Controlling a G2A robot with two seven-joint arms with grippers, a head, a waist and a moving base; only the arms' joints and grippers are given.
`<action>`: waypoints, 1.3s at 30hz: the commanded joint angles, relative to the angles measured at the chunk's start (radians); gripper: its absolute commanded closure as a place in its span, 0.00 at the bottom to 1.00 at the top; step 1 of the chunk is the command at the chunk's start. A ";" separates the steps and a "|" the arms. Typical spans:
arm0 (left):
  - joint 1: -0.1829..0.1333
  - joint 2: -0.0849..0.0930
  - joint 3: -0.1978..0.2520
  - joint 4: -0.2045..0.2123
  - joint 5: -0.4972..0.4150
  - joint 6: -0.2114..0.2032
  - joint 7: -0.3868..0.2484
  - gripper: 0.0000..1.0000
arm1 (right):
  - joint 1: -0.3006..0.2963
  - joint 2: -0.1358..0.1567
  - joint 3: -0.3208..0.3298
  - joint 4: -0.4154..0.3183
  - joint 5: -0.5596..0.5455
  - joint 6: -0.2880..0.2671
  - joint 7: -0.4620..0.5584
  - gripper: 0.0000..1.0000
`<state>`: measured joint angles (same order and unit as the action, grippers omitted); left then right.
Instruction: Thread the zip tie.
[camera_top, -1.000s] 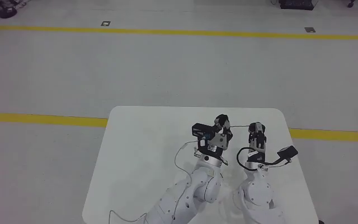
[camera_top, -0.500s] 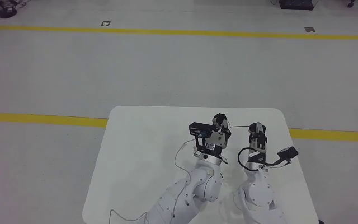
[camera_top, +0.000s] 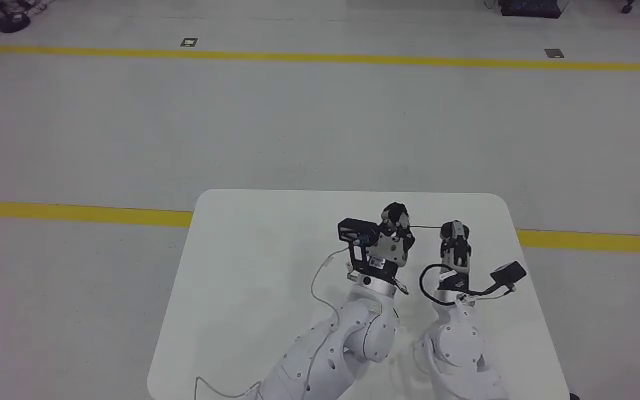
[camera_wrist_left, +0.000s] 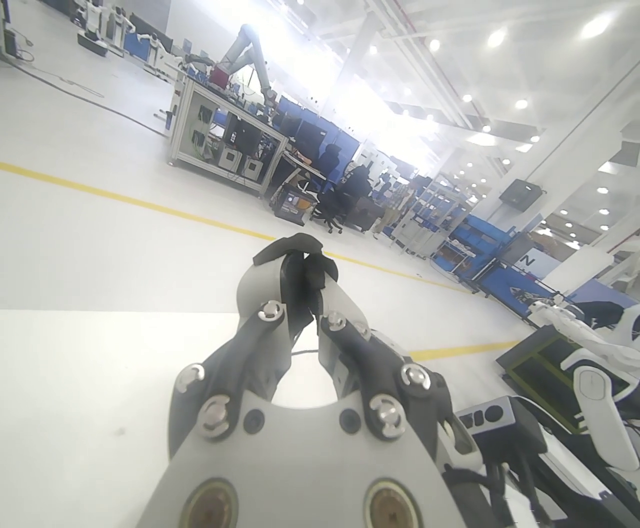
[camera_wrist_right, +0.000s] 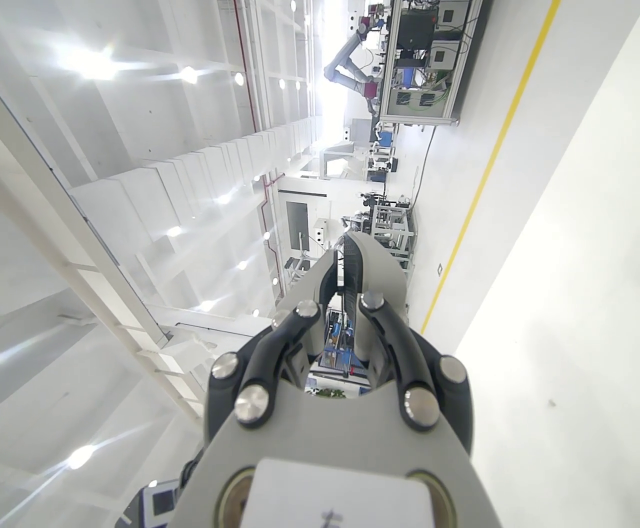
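The zip tie (camera_top: 426, 227) runs as a thin dark line over the white worktop (camera_top: 260, 280), bridging the gap between the two arms; the left gripper (camera_top: 396, 215) has its fingers (camera_wrist_left: 287, 272) pinched together on one end; the right gripper (camera_top: 455, 230) has its fingers closed narrowly on the other end.

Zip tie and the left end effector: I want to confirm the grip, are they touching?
Touching. In the left wrist view the left end effector is shut on the zip tie, a thin dark strand leaving its grip.
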<state>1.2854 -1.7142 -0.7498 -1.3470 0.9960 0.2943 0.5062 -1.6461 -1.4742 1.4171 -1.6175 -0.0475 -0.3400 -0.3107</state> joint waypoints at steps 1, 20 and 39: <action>0.001 0.001 0.001 0.000 -0.002 -0.002 0.000 1.00 | 0.002 0.001 -0.005 0.006 -0.008 0.000 -0.004 1.00; 0.012 0.007 0.008 -0.007 -0.012 -0.006 0.009 1.00 | 0.005 0.025 -0.054 0.030 -0.075 0.000 -0.057 1.00; 0.016 0.010 0.008 -0.013 0.000 -0.038 -0.037 1.00 | 0.043 0.046 -0.110 0.108 -0.121 0.000 -0.140 1.00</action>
<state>1.3018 -1.7041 -0.7418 -1.3598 0.9966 0.2578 0.4696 -1.6054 -1.4298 1.3103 -1.5152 -0.1673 -0.3400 -0.4501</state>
